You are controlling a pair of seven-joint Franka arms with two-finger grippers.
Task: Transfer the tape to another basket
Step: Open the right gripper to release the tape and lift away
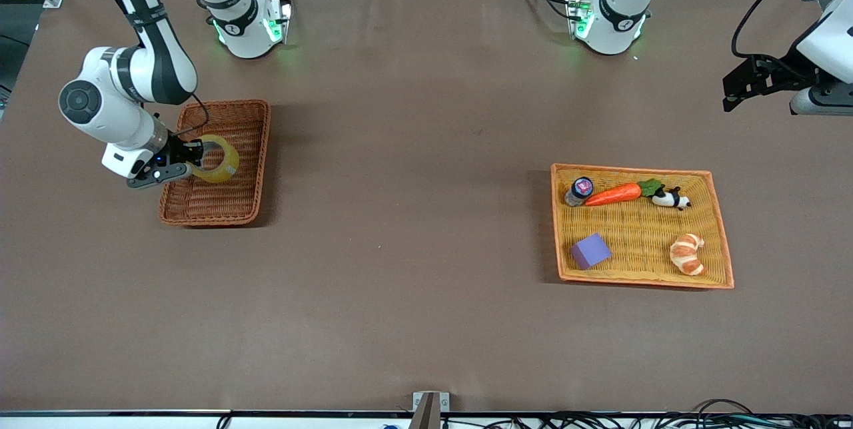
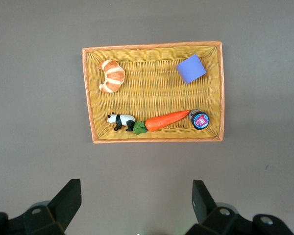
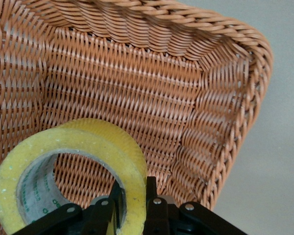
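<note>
Right gripper (image 1: 191, 161) pinches tape (image 1: 218, 158) wall over basket (image 1: 256, 149). Left gripper (image 2: 136, 205) spread, waiting at the tray's (image 1: 722, 242) 2 o'clock.

Front view: high across the table (image 1: 426, 322), facing both bases, taking in the basket (image 1: 216, 206) toward the right arm's end and the tray (image 1: 723, 262) toward the left arm's end. Left wrist view: looks straight down from well above, whole tray (image 2: 88, 98) framed past the wide-apart fingers (image 2: 68, 198) of the left gripper (image 2: 136, 200), shared with the front view. Right wrist view: very close, angled into the basket (image 3: 220, 147), tape (image 3: 68, 156) wall between the jaws of the right gripper (image 3: 132, 200); basket and tape (image 1: 216, 159) shared with the front view.
</note>
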